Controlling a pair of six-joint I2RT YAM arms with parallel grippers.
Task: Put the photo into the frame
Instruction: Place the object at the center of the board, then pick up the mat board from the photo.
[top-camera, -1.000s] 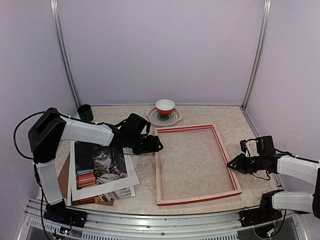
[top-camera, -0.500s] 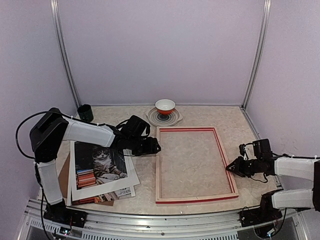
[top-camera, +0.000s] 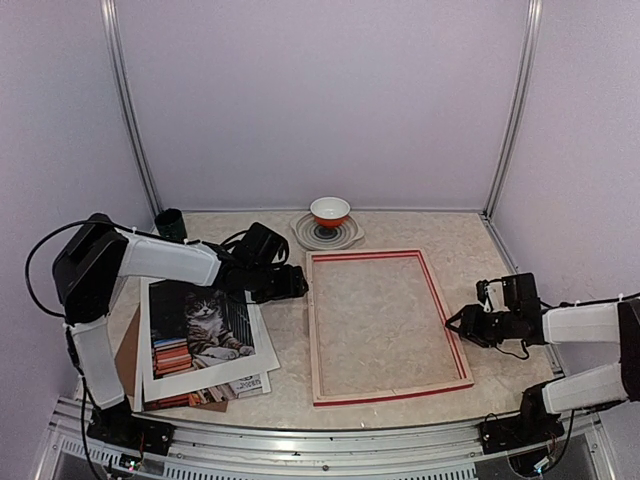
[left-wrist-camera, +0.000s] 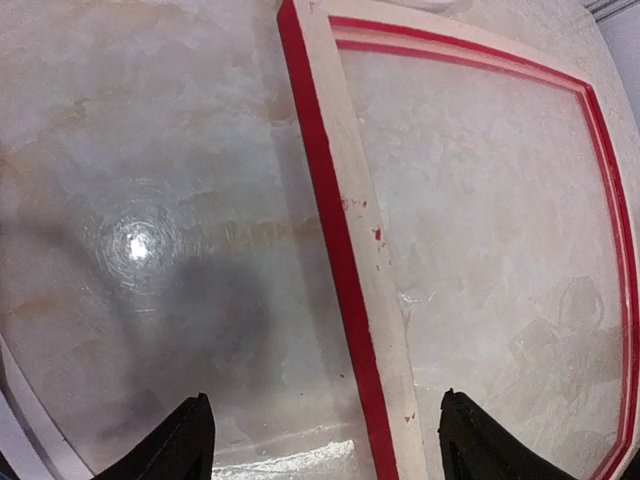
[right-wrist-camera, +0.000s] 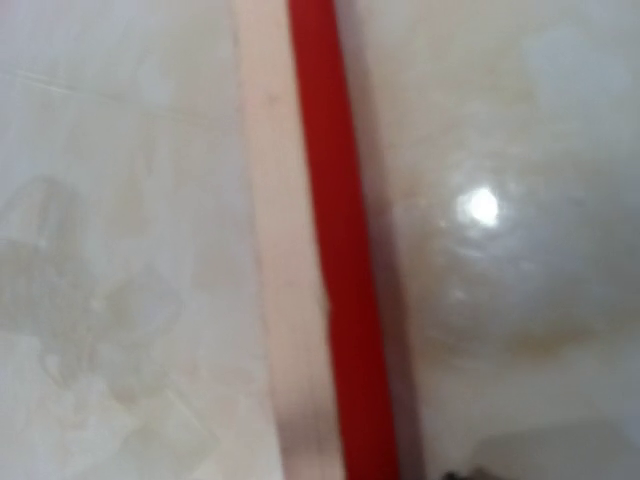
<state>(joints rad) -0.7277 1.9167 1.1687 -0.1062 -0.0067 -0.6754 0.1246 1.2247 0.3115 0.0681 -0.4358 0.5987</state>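
**Photo lies behind the left claw; frame sits just ahead of it**

The left gripper (top-camera: 290, 285) points at the frame (top-camera: 385, 322), and its fingers (left-wrist-camera: 190, 445) stand spread apart with nothing between them. In the wrist view the frame's nearest long rail runs up between the two tips, just ahead of the claw.

The photo (top-camera: 203, 328) lies the other way, behind this claw and back toward its own arm's base. It rests flat under a white mat (top-camera: 205, 378) on a brown backing board (top-camera: 127, 350). Its long axis runs roughly parallel to the frame's long rails, so little turning looks needed to carry it across.

The right gripper (top-camera: 458, 325) sits at the frame's far long rail, with the whole frame between it and the photo. Its jaws are apart, though its wrist view is blurred. The left arm is clearly the nearer one to the photo.

Counted: one frame, at least two photos, one mat and one backing board. Beyond the left claw sit one bowl (top-camera: 330, 211), one plate (top-camera: 345, 238) and one dark cup (top-camera: 170, 226).
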